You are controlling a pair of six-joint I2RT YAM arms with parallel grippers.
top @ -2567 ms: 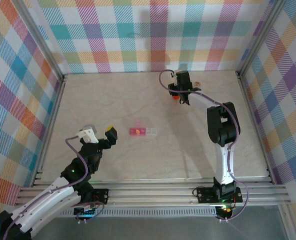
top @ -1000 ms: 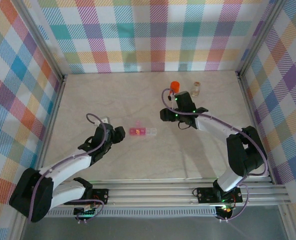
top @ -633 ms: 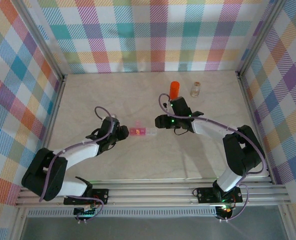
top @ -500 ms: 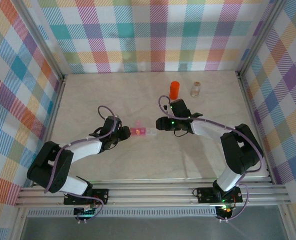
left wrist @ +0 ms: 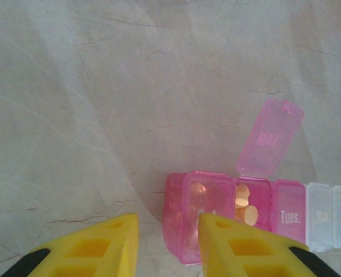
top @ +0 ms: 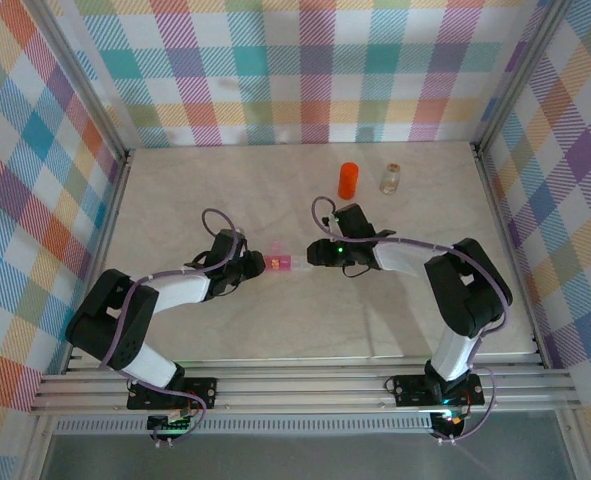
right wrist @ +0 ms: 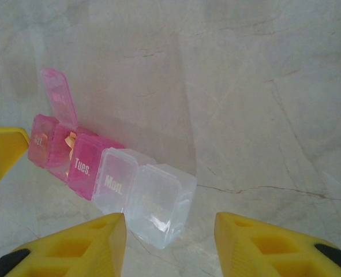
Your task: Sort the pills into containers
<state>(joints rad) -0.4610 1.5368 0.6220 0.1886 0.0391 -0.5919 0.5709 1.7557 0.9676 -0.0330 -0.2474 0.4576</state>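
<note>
The pink pill box lies mid-table, its far end clear and one pink lid standing open. Pale orange pills lie in that open compartment. My left gripper is at the box's pink end. Its yellow fingers are drawn close together; the right one overlaps the end compartment, the left one stands off it. My right gripper is open at the clear end. In the right wrist view its fingertips straddle the last clear compartment without touching it.
An orange bottle and a small clear vial stand upright near the back wall. Checked walls enclose the table on three sides. Bare marble surface lies in front of the pill box.
Both grippers have closed in on the pill box from either side. The left jaws have narrowed sharply, the right ones are about as open as before. The orange bottle now stands free at the back.
</note>
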